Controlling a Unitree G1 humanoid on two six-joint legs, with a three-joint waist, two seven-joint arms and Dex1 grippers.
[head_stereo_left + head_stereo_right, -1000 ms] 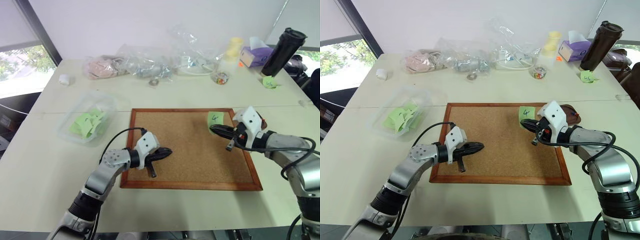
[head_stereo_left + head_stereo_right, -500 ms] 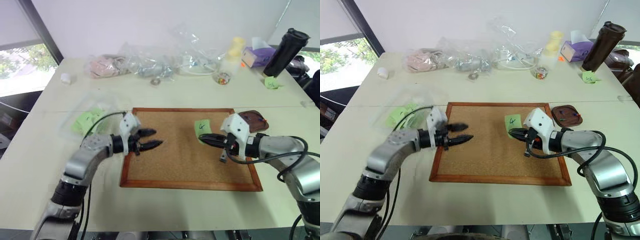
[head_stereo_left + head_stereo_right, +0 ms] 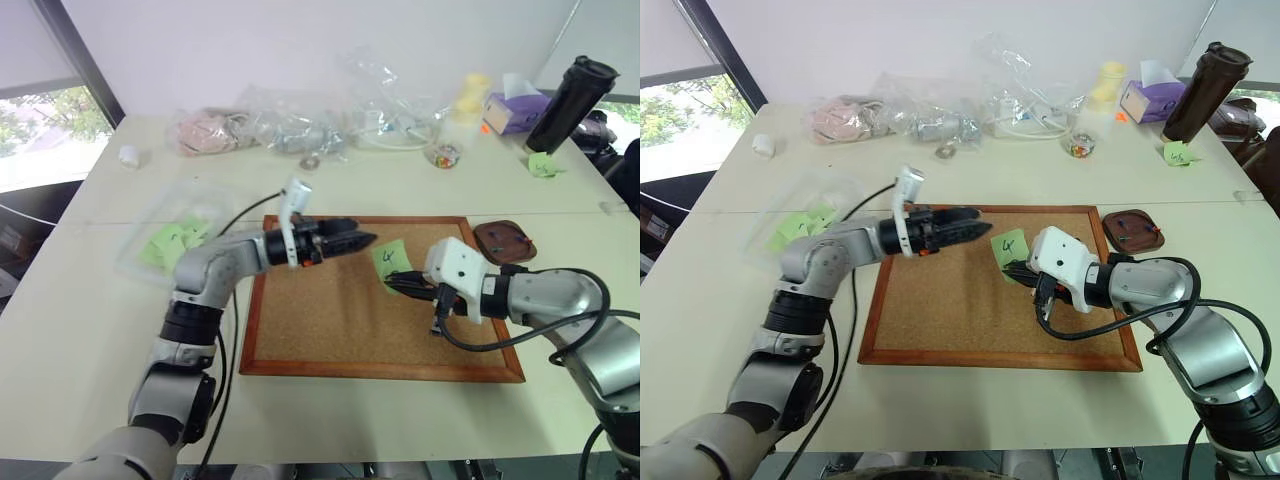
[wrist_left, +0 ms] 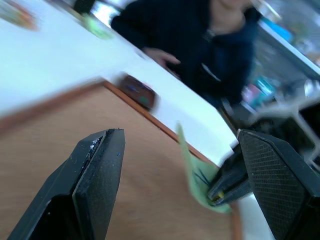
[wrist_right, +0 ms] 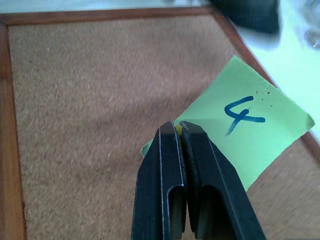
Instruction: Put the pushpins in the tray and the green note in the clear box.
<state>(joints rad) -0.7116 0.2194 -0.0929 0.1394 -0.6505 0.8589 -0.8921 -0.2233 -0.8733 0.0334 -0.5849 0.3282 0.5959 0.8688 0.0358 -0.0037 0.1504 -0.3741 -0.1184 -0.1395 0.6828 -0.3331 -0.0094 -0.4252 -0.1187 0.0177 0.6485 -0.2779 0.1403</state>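
Over the cork board (image 3: 380,300) my left gripper (image 3: 362,239) hangs level with its fingers spread wide, nothing between them. Over the board's right half, my right gripper (image 5: 179,131) pinches a yellow pushpin stuck through the green note (image 5: 250,134), lifted off the cork. The tray (image 3: 505,240) lies just off the board's far right corner.

You see light-green note (image 5: 250,127), dark-blue handwritten "4" on it. Black tool fingers (image 5: 186,185) against it; left tool (image 3: 362,240) also black, white wrist housing. Cork board (image 3: 330,320): speckled tan, reddish-brown wood frame. Tray (image 3: 505,240) just beside cork board: dark brown. Clear box (image 3: 175,243) beside cork board: transparent, green notes inside. Counter (image 3: 90,330): cream.
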